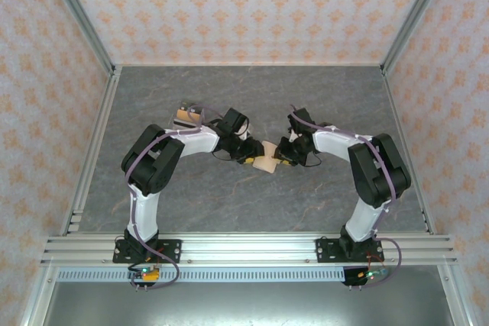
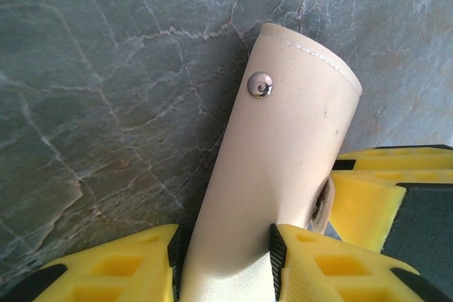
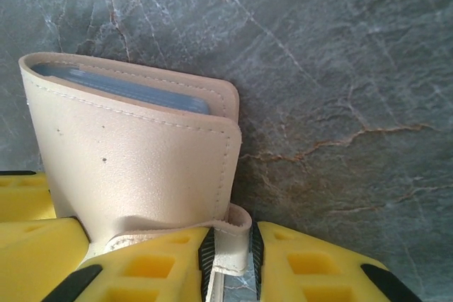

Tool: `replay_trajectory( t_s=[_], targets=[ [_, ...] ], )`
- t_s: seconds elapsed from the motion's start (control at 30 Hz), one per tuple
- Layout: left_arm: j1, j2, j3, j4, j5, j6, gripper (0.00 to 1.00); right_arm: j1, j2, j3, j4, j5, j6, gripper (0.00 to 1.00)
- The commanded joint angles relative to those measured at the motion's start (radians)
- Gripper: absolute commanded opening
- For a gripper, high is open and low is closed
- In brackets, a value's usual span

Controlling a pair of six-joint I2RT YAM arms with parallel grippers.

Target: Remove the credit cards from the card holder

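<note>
Both arms met over the middle of the grey marbled stone-look tabletop [image 1: 229, 97], and between them sat the small beige-tan leather folding card holder [image 1: 265, 164]. My left gripper [image 2: 226, 245] was pinching it. The yellow fingers [image 2: 127, 274] with their black pads were pressed onto the two sides of the near end of the leather, and the body ran up and away from them at a slant. A round silver snap stud [image 2: 260, 85] shone on the outer face, up near the stitched far edge.

My right gripper [image 3: 232, 242] came in from the other side, its jaws nipped tight on the card holder's narrow leather snap tab [image 3: 239, 218]. The tab curled down off the lower corner and passed straight between the pads. In the right wrist view the holder stood folded shut. The front flap overlapped the back, and a sliver of pale blue-grey inner pocket [image 3: 120, 84] peeked along the top. The two grippers sat just beside each other, yellow fingers nearly meeting. I could not tell whether the holder touched the tabletop or hung just above it.

Back behind my left arm, well apart from all this, a tan-orange and black box-like object [image 1: 186, 117] lay on the tabletop, partly crossed by a cable.
</note>
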Motion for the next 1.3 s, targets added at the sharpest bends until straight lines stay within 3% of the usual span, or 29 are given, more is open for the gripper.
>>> replay_trajectory(
  t_s=[0.0,0.2,0.4,0.53,0.87,1.27],
  targets=[
    [-0.013,0.001,0.029,0.05,0.057,-0.021,0.33,0.001,0.022,-0.013,0.032,0.016,0.014,0.26],
    [-0.008,-0.047,0.012,0.022,0.027,0.013,0.12,-0.004,-0.08,-0.011,0.026,0.054,0.031,0.33],
    [-0.008,-0.086,0.004,-0.027,-0.015,0.058,0.05,0.02,-0.131,0.029,-0.043,0.114,0.024,0.47],
    [-0.008,-0.128,0.005,-0.037,-0.021,0.065,0.04,0.057,-0.112,0.056,-0.043,0.111,0.046,0.48],
    [-0.016,-0.126,0.013,-0.032,-0.021,0.057,0.0,0.085,-0.03,0.086,-0.05,0.109,0.057,0.41],
    [-0.019,-0.138,0.009,-0.058,-0.072,0.05,0.0,0.087,-0.016,0.085,-0.139,0.221,0.016,0.16]
  ],
)
